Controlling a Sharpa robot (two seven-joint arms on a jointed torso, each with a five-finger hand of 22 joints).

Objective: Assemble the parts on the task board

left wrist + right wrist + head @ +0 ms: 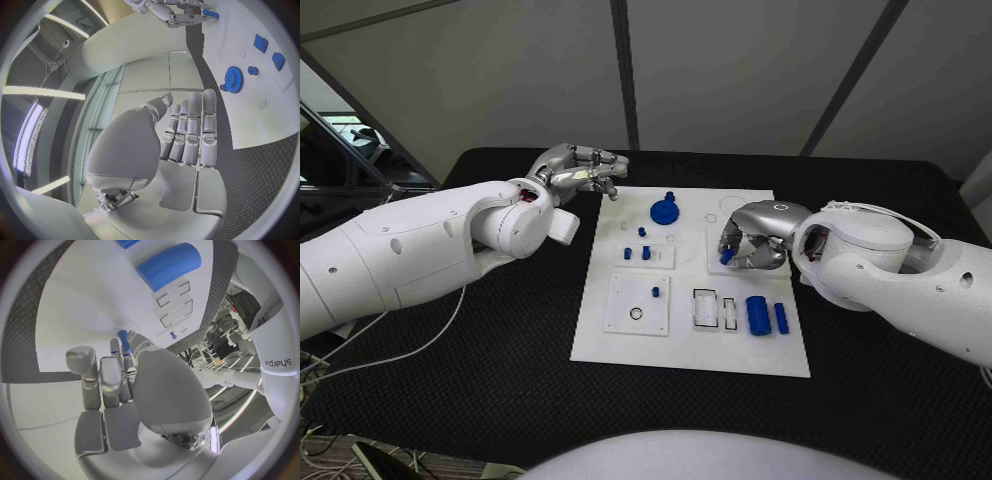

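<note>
I see right robot hand (750,243) curled low over task board (689,350), pinching small blue peg (123,338) at fingertips. Left robot hand (577,170) raised off board's far left corner, fingers straight, holding nothing. Flat blue gear (665,211), two blue cylinders (759,315) on smooth white board; black table (473,400).

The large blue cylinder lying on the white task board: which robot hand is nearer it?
Right. The right hand hovers just beyond the large blue cylinder; the left hand is off the white task board's far-left corner.

White task board (625,345), blue parts (759,314), black table (473,400), silver right hand (750,240)
</note>
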